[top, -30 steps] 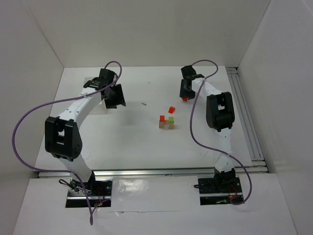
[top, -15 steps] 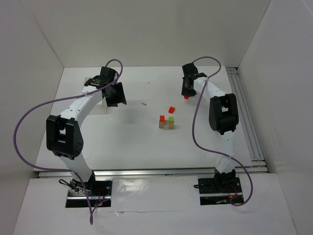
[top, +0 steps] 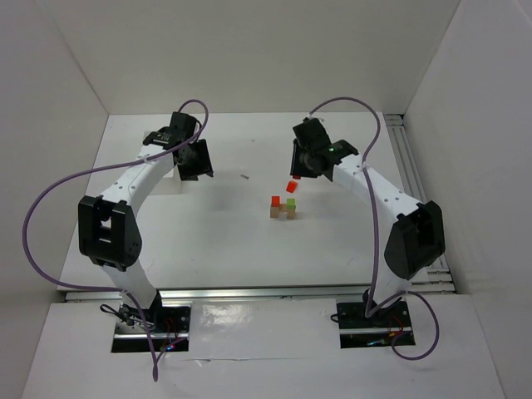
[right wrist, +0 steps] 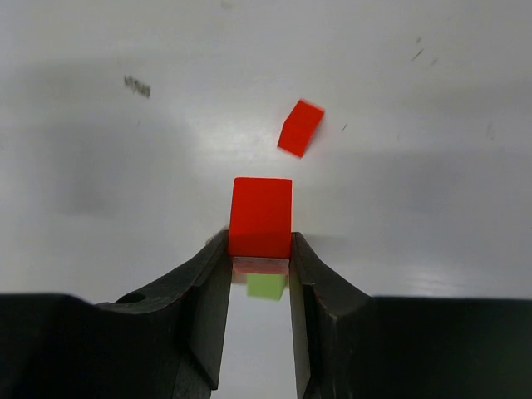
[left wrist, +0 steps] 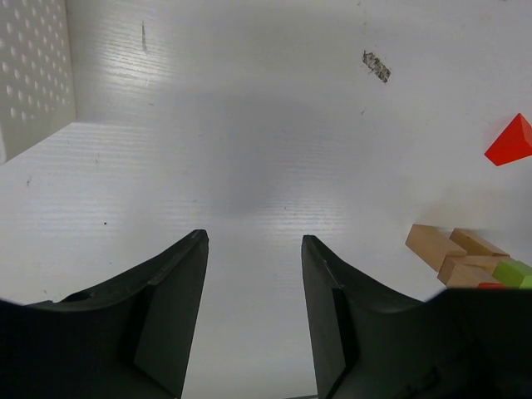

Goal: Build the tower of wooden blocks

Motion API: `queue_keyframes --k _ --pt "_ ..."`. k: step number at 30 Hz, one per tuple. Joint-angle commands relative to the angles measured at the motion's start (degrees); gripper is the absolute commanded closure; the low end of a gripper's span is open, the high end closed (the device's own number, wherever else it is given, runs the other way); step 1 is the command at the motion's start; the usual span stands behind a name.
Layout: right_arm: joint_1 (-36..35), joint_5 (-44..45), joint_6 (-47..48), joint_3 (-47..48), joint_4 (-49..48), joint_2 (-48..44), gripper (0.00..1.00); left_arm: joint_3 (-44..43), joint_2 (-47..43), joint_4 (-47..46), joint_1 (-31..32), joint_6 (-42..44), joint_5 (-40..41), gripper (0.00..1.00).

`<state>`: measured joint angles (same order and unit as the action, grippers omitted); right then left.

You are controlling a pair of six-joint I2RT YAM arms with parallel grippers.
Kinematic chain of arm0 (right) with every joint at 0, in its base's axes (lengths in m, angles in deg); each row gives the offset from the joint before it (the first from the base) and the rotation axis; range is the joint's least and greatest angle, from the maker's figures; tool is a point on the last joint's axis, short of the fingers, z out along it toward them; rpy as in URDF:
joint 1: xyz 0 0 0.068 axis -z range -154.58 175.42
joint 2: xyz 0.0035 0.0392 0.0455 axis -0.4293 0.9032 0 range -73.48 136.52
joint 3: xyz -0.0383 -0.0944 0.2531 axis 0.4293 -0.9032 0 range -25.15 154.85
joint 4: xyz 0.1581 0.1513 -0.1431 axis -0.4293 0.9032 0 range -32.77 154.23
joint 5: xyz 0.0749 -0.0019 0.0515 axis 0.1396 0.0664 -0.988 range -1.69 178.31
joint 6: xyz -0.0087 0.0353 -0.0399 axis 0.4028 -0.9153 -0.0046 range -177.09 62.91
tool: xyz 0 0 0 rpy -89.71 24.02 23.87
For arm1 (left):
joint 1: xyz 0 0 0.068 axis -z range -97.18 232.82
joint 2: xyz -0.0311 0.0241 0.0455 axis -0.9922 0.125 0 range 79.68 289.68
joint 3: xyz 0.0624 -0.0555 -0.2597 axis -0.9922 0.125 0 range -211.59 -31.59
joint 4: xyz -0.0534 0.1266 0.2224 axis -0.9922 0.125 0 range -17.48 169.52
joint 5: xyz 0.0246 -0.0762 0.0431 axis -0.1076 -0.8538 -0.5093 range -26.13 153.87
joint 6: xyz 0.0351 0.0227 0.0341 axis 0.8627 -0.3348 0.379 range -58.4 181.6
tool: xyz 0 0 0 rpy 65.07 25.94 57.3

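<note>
White table (top: 216, 241) below: my right pincer (right wrist: 259, 249) is pinching a red block (right wrist: 260, 216); slipping, it might bump the tower (top: 283, 208).

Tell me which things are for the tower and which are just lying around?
For the tower: held red block, loose red block, stacked red block, tan blocks, green block.
Just lying around: white box.
</note>
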<state>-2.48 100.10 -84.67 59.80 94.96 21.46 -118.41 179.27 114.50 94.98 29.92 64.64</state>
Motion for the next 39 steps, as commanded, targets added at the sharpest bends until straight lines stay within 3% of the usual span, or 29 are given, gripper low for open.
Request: queue_keyframes --k 1,13,39 --pt "-2.3 -0.4 -5.1 -2.8 4.4 -0.6 0.86 -0.5 -2.1 0.1 -0.3 0.4 0.2 0.39" --pt "-6.7 0.3 -8.5 -4.8 5.4 1.7 0.86 1.2 -3.7 -0.5 -0.3 0.9 0.2 0.39" --pt "-8.9 3.5 -9.3 -5.8 7.4 1.7 0.85 3.4 -4.8 -1.5 -0.8 0.9 -1.4 0.39"
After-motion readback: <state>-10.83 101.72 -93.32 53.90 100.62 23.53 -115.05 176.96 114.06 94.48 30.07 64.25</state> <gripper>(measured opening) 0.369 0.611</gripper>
